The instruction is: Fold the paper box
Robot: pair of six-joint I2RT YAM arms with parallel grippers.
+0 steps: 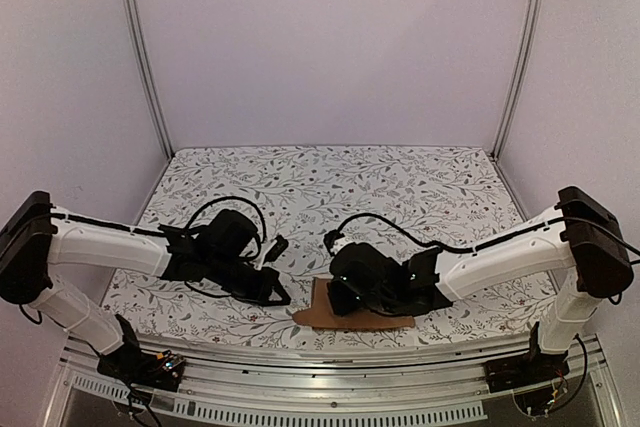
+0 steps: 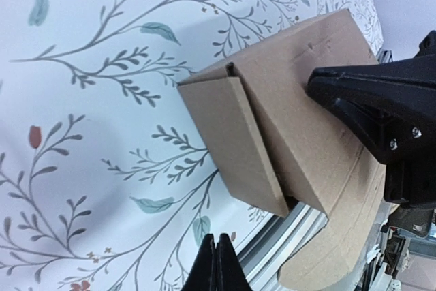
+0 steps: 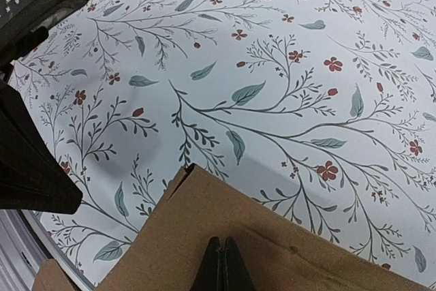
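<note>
The paper box (image 2: 300,114) lies at the near edge of the table (image 1: 300,177); we judge it light, stiff between creases, apt to slide, best pinched at a flap edge. Our right gripper (image 3: 221,264), over it, and left gripper (image 2: 216,267), beside it, are pressed together, empty

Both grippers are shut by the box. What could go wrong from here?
1. The box lies at the near edge of the table; a nudge that way could slide it off.
2. The right gripper, shut over it, can only press, so the box may skid.
3. The left gripper, also shut, might crease the raised flap crookedly.
</note>
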